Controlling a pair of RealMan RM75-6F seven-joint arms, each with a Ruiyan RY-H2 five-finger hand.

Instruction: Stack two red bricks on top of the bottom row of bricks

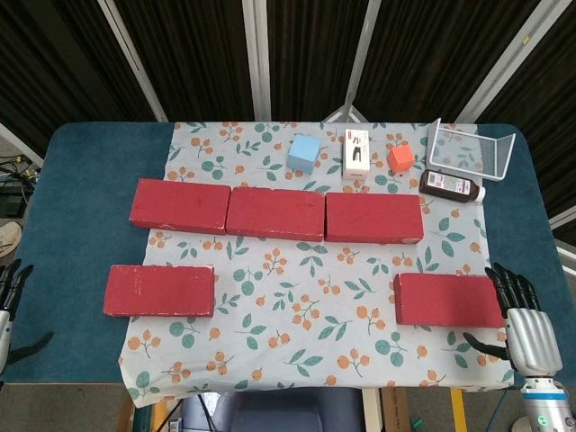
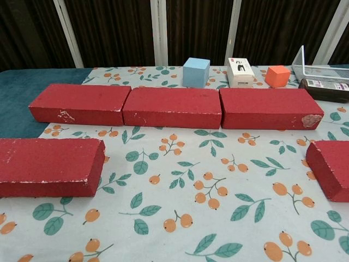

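From the head view, my right hand (image 1: 526, 319) sits at the table's near right corner, fingers spread apart and holding nothing. My left hand (image 1: 11, 301) shows only partly at the near left edge; its fingers also look apart and empty. The row of bricks (image 1: 274, 212) runs across the flowered cloth (image 1: 306, 315), three red bricks end to end, long axes parallel to the table's near edge. Two loose red bricks lie nearer me: the right loose brick (image 1: 447, 299) just beside my right hand, on its inner side, and the left loose brick (image 1: 159, 290) near the cloth's left edge, somewhat further from my left hand. Both lie with long axes along the row. Beyond the row stand a blue cube (image 1: 304, 153), a white box (image 1: 356, 153), an orange cube (image 1: 400, 157), a dark bottle (image 1: 452, 186) and a wire basket (image 1: 471, 148).

From the chest view, neither hand shows. The row (image 2: 172, 106) spans the cloth, the left loose brick (image 2: 49, 166) fills the near left, and the right loose brick (image 2: 330, 168) is cut by the right frame edge. I judge my right hand the better placed to start, reaching inward for its brick.
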